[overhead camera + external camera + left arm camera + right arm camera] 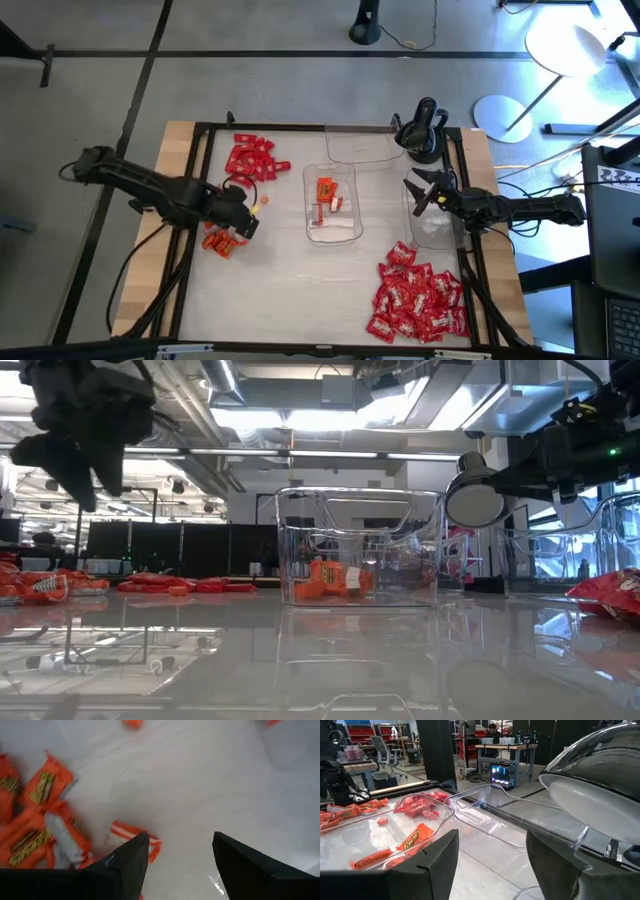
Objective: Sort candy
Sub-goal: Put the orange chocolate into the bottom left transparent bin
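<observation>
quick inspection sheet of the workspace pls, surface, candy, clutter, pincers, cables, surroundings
surface: pale table with wooden edges, inside a black frame.
job's things: red candy heap at far left; orange candy pile at left; red-and-white candy heap at near right; a few candies in the middle clear tray.
clutter: two more clear trays, one at the far edge, one on the right; both empty.
pincers: left pincer open, empty, above the orange pile; right pincer open, empty, over the right tray.
cables: black leads run along the left frame.
surroundings: round white pedestal table beyond the right edge; workshop benches behind.
</observation>
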You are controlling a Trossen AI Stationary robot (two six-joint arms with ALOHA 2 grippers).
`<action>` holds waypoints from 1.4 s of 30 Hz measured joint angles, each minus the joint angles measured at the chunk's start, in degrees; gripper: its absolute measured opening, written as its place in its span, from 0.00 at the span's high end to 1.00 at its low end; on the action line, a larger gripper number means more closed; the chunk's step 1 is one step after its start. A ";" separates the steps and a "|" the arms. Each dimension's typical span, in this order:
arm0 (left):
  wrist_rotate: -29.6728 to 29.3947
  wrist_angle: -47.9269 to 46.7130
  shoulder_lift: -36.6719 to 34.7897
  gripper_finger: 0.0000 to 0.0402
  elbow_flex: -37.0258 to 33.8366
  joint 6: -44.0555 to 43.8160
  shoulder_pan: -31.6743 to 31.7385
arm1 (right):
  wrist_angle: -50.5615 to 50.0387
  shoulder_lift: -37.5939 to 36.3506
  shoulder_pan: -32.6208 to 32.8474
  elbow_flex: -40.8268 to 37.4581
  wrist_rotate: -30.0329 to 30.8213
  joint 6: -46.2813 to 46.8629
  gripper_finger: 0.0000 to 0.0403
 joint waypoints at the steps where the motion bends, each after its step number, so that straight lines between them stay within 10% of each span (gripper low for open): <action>1: 0.05 -0.27 0.57 0.48 0.00 -0.76 -0.50 | 0.00 0.00 0.00 0.00 -0.01 0.25 0.43; 26: 1.99 -0.19 23.25 0.48 -1.42 -18.79 -1.62 | -0.04 0.00 0.00 0.02 -0.96 2.86 0.43; 42: -0.71 7.30 25.36 0.48 -4.52 -13.64 -2.81 | -1.45 0.02 0.00 0.11 -0.96 2.84 0.43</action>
